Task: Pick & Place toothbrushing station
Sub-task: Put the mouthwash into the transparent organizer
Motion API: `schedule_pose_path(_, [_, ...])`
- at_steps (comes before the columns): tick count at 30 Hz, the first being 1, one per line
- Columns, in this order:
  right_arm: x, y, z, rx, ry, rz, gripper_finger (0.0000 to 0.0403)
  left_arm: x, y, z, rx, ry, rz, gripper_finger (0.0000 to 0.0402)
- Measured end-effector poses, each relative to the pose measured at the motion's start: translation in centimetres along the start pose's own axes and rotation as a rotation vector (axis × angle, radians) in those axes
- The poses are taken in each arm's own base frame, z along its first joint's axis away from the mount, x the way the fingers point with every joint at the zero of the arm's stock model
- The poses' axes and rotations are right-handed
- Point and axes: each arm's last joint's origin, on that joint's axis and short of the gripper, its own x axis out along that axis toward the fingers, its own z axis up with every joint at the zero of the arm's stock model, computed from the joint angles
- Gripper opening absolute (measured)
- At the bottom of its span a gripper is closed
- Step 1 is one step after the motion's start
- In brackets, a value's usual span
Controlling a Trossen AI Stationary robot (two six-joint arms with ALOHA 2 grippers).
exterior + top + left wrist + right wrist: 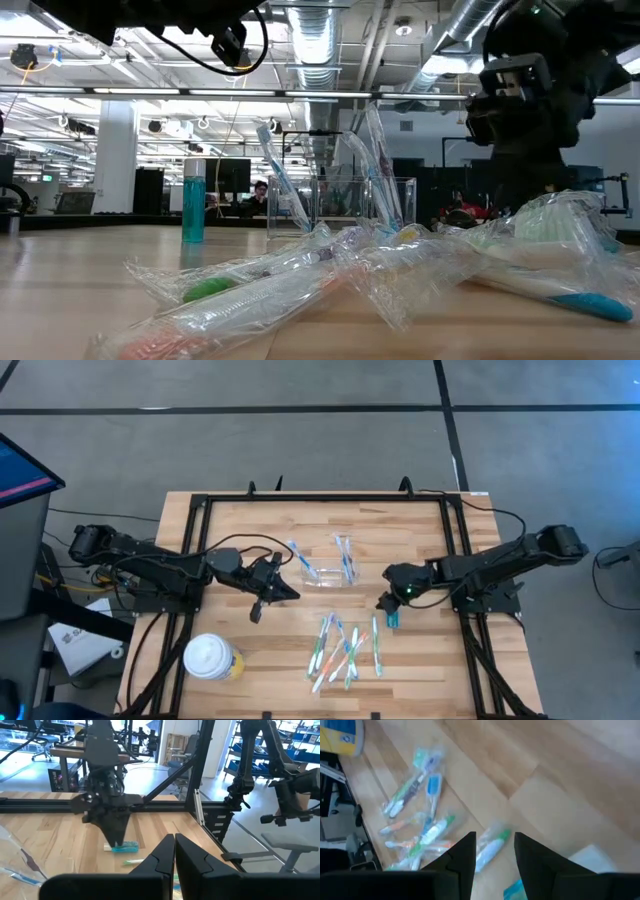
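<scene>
1. The toothbrushing station (327, 571), a small clear oblong plastic holder, stood mid-counter between the two arms, with a few wrapped toothbrushes (345, 556) leaning upright in it, so it was reachable from either side
2. The right claw (387, 603) hung low over the pale wooden counter (420, 660) with its fingers apart and nothing between them, just above a teal tube-like item (391, 620), apparently lining up a pick
3. The left claw (257, 612) was pinched closed and empty, poised beside the station, seemingly waiting
4. A loose pile of wrapped toothbrushes (343, 648) lay nearer the front edge, likely the stock for the station
5. A white-lidded yellow cup (211, 658) sat at the front left, well apart
</scene>
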Motion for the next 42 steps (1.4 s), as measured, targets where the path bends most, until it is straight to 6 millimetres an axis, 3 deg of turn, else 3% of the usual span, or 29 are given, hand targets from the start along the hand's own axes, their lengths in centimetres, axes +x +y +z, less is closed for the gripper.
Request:
schedule_pose_path(11, [-2.2,1.6,0.6,-0.014,0.091,-0.238,0.0154,0.0,0.1,0.1,0.053,-0.013,0.004,0.0007])
schedule_pose_path(20, [-2.6,0.6,0.3,0.057,0.073,-0.376,0.015,0.0,0.1,0.1,0.051,-0.012,0.004,0.0007])
schedule_pose_path(28, [-2.4,0.6,0.0,0.084,0.057,-0.382,0.0142,0.0,0.1,0.1,0.051,-0.012,0.004,0.0007])
schedule_pose_path(42, [-1.2,0.2,-0.6,0.08,0.043,-0.415,0.0172,0.0,0.1,0.1,0.05,-0.012,0.003,0.0007])
